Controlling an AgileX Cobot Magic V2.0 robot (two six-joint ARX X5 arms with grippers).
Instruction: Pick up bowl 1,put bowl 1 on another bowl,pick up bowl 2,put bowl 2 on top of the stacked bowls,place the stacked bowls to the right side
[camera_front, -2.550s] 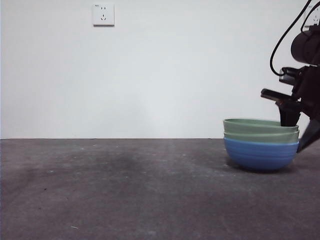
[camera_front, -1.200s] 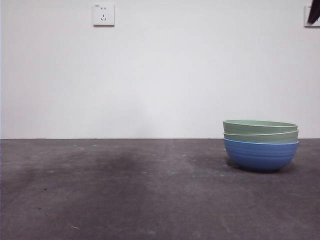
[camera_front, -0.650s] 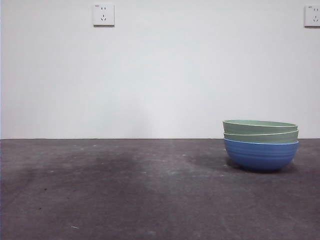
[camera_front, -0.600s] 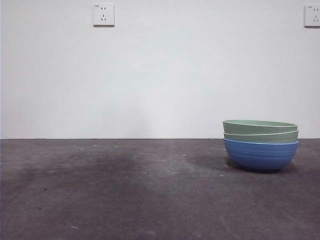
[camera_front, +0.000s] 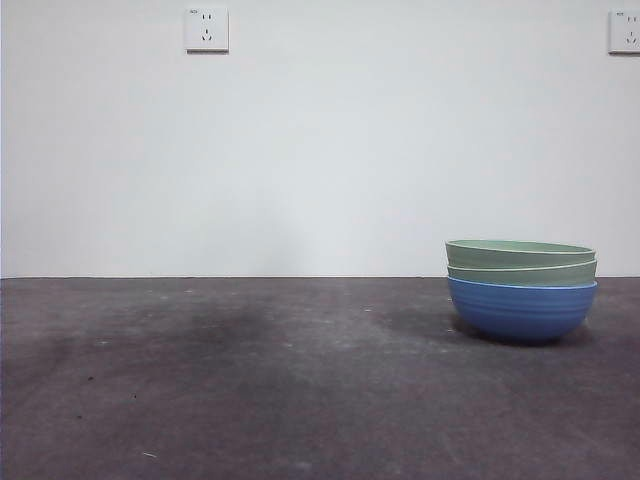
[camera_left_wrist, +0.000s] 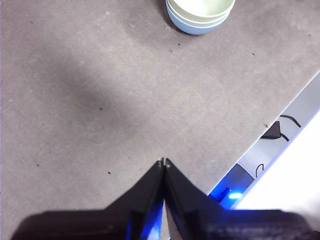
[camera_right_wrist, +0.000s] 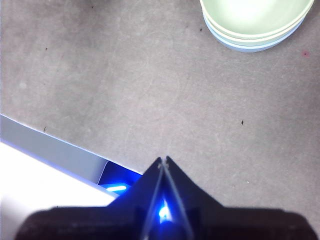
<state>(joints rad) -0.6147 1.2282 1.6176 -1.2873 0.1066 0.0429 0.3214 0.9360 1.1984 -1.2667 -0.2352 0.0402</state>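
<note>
Front view gives me the stacked bowls (camera_front: 521, 290) standing on the right part of the dark grey worktop (camera_front: 250, 390): a round blue bowl with faint ridges (camera_front: 521, 311) at the bottom and two pale green bowls nested in it, the lower green bowl (camera_front: 521, 273) showing only its rim band and the upper green bowl (camera_front: 520, 253) sitting on top. The stack is upright, and I see no arm in this view. Two white wall sockets (camera_front: 207, 29) hang on the pale wall behind. From the left wrist view, the left gripper (camera_left_wrist: 163, 162) hangs well apart from the stack, fingers clenched together on nothing. The right gripper (camera_right_wrist: 163, 160) is likewise pulled back with its fingers pressed tip to tip, empty, the stack nearer to it.
</note>
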